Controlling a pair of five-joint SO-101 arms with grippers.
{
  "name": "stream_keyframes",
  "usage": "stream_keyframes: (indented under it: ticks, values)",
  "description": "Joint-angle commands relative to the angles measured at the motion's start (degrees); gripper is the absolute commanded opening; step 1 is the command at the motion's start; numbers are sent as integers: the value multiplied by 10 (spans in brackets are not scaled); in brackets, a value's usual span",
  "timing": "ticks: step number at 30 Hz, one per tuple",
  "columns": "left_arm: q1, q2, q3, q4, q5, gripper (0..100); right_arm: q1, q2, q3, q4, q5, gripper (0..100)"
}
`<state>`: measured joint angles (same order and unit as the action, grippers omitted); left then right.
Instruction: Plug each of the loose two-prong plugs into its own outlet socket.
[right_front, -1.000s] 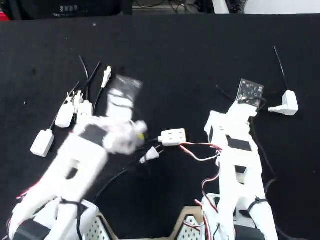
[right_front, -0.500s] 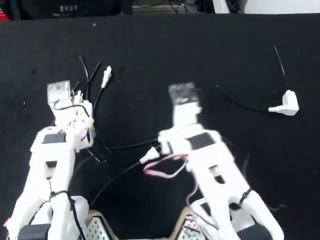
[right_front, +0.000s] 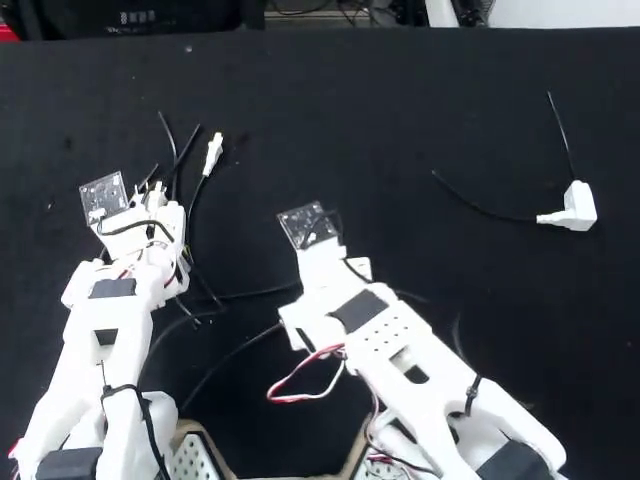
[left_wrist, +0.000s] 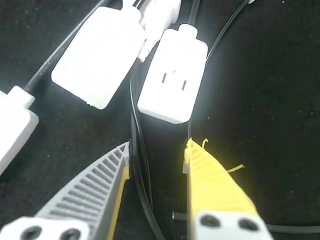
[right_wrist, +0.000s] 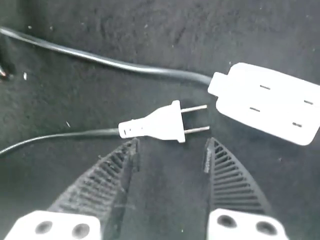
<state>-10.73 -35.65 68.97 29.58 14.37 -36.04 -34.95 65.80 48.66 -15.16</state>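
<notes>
The left gripper (left_wrist: 157, 149) is open with a clear gap between its fingers and holds nothing. A thin black cord (left_wrist: 141, 172) runs through that gap. Just ahead of its tips lies a white socket block (left_wrist: 172, 82) with two slots facing up, and a second white block (left_wrist: 97, 62) lies beside it. The right gripper (right_wrist: 171, 145) is partly open and empty. A white two-prong plug (right_wrist: 157, 126) lies just beyond its fingertips. The prongs point at a white outlet block (right_wrist: 267, 107) near them, not touching it.
</notes>
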Motion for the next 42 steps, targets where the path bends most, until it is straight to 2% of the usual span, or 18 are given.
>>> stream_keyframes:
  ticks: [1,4,8,15,22,28,37,42]
  values:
    - [-3,-16,-5,-6,6,176,-7,4,3,-19,-9,201]
    - [-4,-16,-4,-5,6,176,-8,56,-11,-45,-11,201]
    - [-4,-16,-4,-5,6,176,-7,154,-73,-51,-56,201]
    - [-4,-17,3,-9,6,176,-8,263,-201,0,-86,198]
    - [-4,-17,1,-9,6,174,-9,288,-272,11,-90,198]
    - [-4,-17,1,-9,6,174,-57,290,-284,7,-90,198]
    - [-4,-17,2,-9,5,174,-63,291,-259,-93,-90,198]
    - [-4,-17,3,-10,5,174,-55,306,-255,-101,-91,198]
